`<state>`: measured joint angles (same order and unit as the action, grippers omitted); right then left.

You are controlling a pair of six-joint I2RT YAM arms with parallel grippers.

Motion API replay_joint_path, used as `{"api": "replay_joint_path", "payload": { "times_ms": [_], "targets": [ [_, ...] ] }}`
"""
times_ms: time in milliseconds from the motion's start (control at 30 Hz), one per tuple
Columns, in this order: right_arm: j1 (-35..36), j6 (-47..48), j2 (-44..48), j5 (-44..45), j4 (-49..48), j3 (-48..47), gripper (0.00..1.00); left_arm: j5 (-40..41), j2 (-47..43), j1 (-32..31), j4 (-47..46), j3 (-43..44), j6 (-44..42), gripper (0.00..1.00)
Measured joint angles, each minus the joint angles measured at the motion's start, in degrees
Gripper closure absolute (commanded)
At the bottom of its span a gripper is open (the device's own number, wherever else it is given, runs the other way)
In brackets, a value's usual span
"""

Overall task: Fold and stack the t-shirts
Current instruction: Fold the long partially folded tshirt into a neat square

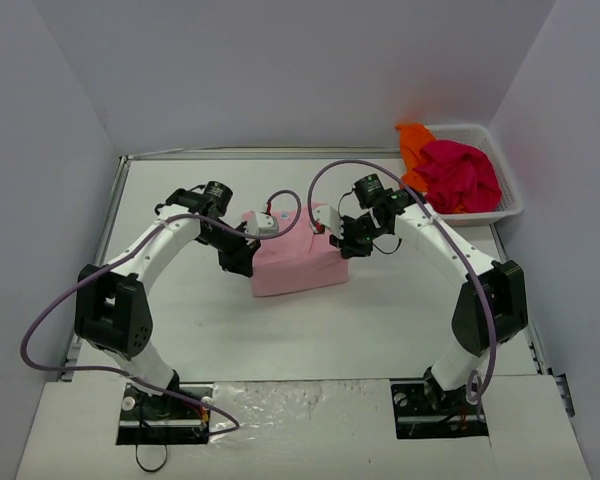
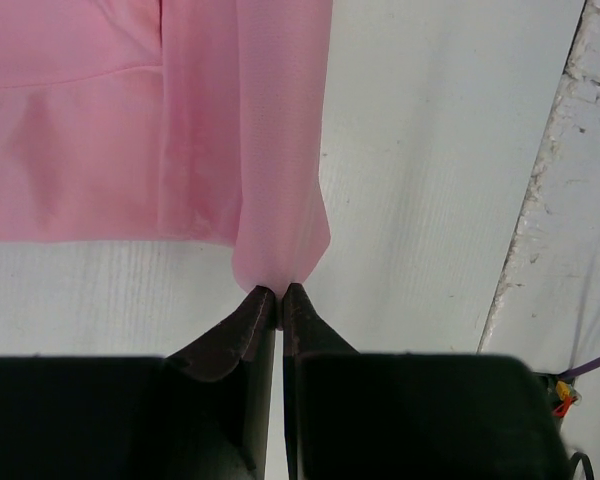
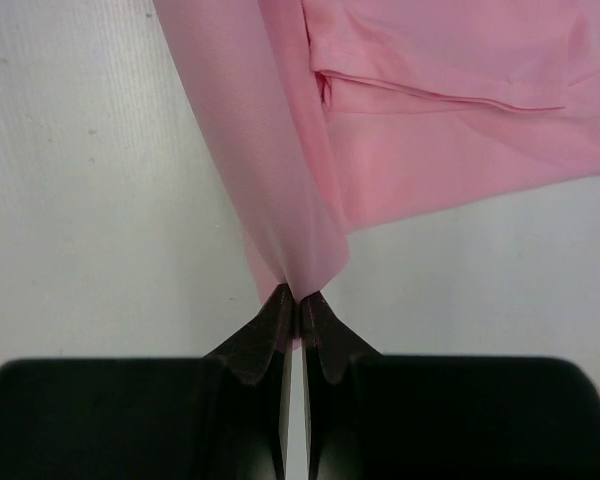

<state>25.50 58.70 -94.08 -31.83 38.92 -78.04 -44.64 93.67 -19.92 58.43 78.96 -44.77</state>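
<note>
The light pink t-shirt (image 1: 298, 262) lies partly folded in the middle of the table. My left gripper (image 1: 242, 258) is shut on its left edge; in the left wrist view the cloth (image 2: 270, 150) rises from the pinched jaws (image 2: 279, 292). My right gripper (image 1: 348, 244) is shut on its right edge; in the right wrist view the cloth (image 3: 280, 180) hangs from the pinched jaws (image 3: 298, 297). A magenta-red t-shirt (image 1: 460, 176) and an orange t-shirt (image 1: 414, 142) lie crumpled in the basket at the back right.
The white mesh basket (image 1: 508, 205) stands at the back right corner. Grey walls close in the table on three sides. A metal rail (image 1: 102, 230) runs along the left edge. Purple cables loop over both arms.
</note>
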Motion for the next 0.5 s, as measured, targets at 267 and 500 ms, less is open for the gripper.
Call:
{"api": "replay_joint_path", "payload": {
  "times_ms": [267,500],
  "targets": [
    [-1.7,0.9,-5.7,-1.7,0.0,-5.9,1.0,0.0,3.2,2.4,0.3,4.7,-0.5,0.98],
    [-2.0,1.4,-7.4,-1.9,0.0,-9.7,1.0,0.2,5.4,3.2,1.5,9.2,-1.2,0.98]
  ]
}}
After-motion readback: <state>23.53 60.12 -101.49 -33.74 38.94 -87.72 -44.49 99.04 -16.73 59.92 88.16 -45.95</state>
